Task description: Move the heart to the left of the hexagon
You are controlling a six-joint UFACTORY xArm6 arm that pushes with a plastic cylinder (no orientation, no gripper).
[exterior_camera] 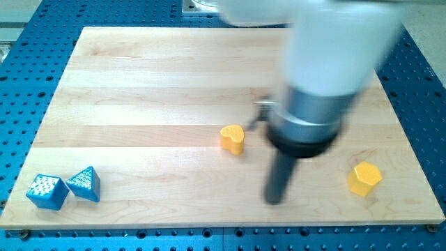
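A yellow heart block (233, 138) lies near the middle of the wooden board (139, 90). A yellow hexagon block (364, 178) lies toward the view's bottom right. My tip (274, 200) rests on the board between them, below and to the right of the heart and well to the left of the hexagon. It touches neither block. The arm's blurred white and grey body fills the view's upper right and hides the board behind it.
A blue block with white dots (47, 191) and a blue triangular block (84, 184) sit side by side at the view's bottom left corner. A blue perforated table (28, 35) surrounds the board.
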